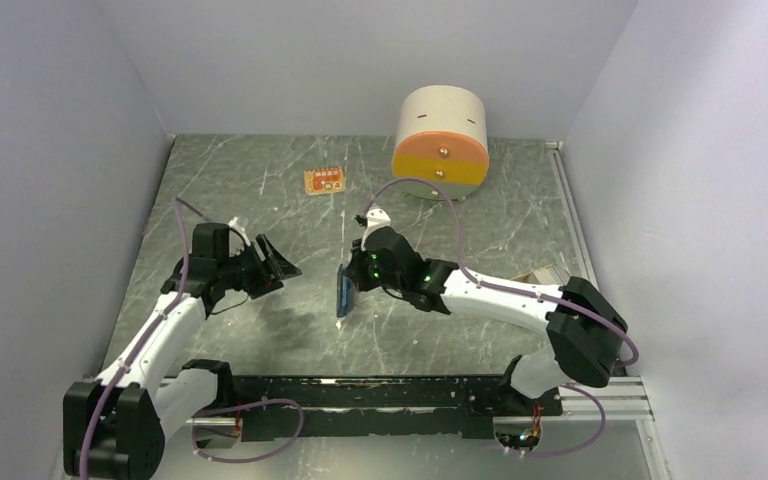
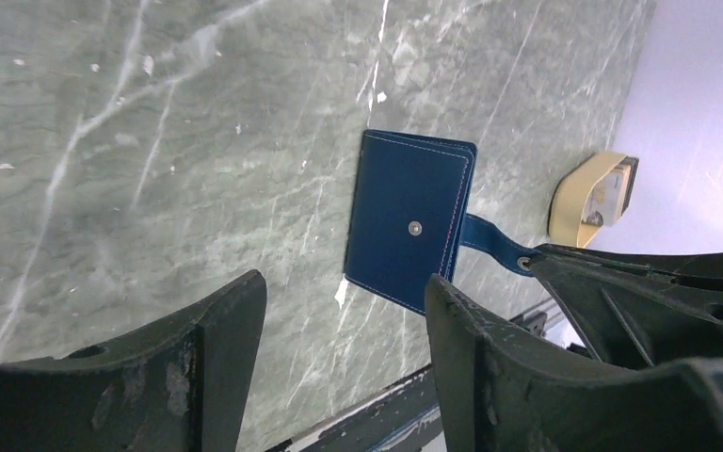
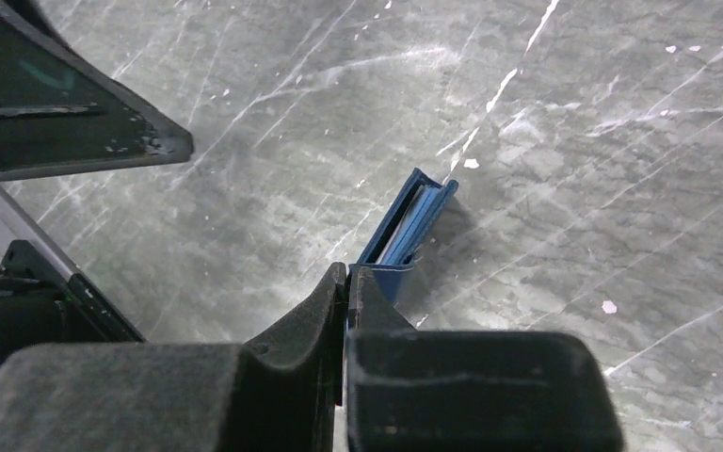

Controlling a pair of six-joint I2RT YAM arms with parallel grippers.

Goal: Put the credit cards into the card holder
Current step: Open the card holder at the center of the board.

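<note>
The card holder [image 1: 343, 292] is held near the centre of the overhead view, turned on edge so that only a thin blue strip shows. Its long axis runs almost straight up and down the frame. Whether its lower edge touches the table [image 1: 260, 340] cannot be told.

In the left wrist view its broad outer face [image 2: 405, 226] is presented right of centre: a dark navy rectangle with pale stitching along the border and a small metal snap in the middle, its long axis running top to bottom with a slight tilt. A narrow strap leaves its right edge and is pinched between the closed fingers of the right gripper [image 1: 353, 278]. In the right wrist view the case [image 3: 412, 218] is seen edge-on and folded, pointing away to the upper right, with lighter blue layers showing in the edge. Whether anything is inside cannot be made out.

The left gripper [image 1: 282, 265] is set left of the case, its dark, scuffed fingers [image 2: 216, 348] spread apart with nothing between them.

The credit cards [image 2: 588, 193] are seen in a beige, round-cornered open box near the right wall, well apart from the case.

At upper centre a round cream drawer unit [image 1: 441, 143] is placed, its orange and yellow fronts closed. A small orange tag [image 1: 325, 181] lies flat to its left on the grey veined table.
</note>
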